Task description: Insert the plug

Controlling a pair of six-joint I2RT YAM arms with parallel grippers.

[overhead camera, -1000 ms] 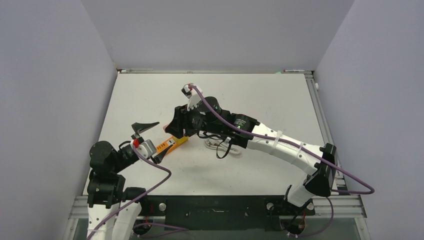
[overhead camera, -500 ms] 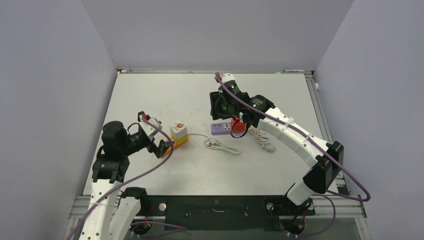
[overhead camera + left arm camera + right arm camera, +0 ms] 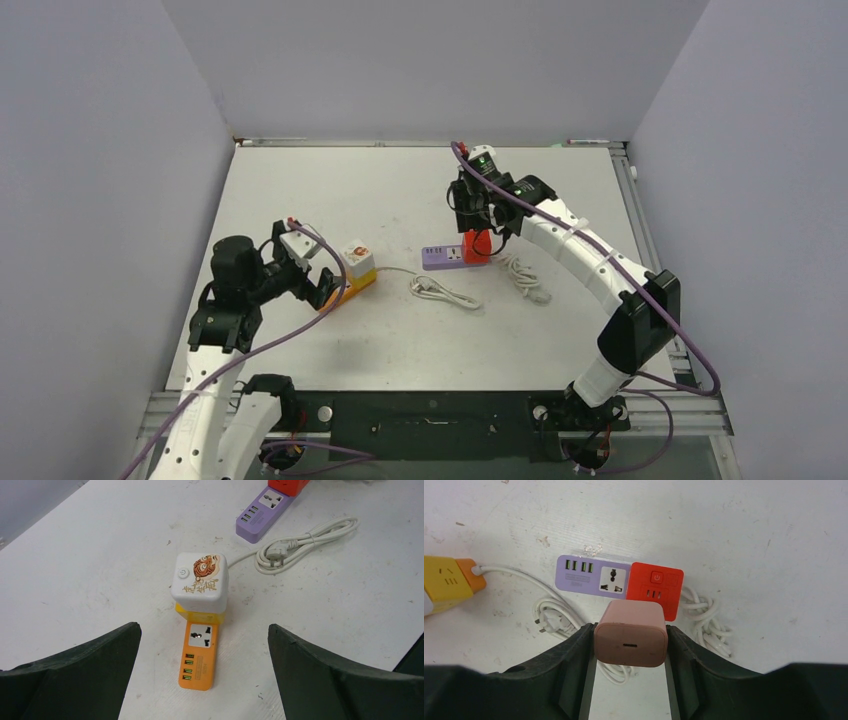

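- While its jaws stand wide apart, the left end effector (image 3: 310, 268) hangs near-left over the tabletop (image 3: 560, 330), facing an orange power strip (image 3: 198, 655) topped by a white cube (image 3: 200, 580).
- Farther right, the right end effector (image 3: 629, 628) clamps the pink plug (image 3: 630, 647) above the purple power strip (image 3: 591, 575), apart from its socket.

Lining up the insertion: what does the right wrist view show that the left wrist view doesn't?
Only right wrist: the pink charger clamped in the right gripper. Only left wrist: the white tiger cube and the free socket of the orange power strip, ahead of the open left gripper. Both: the purple power strip and the coiled white plug cord.
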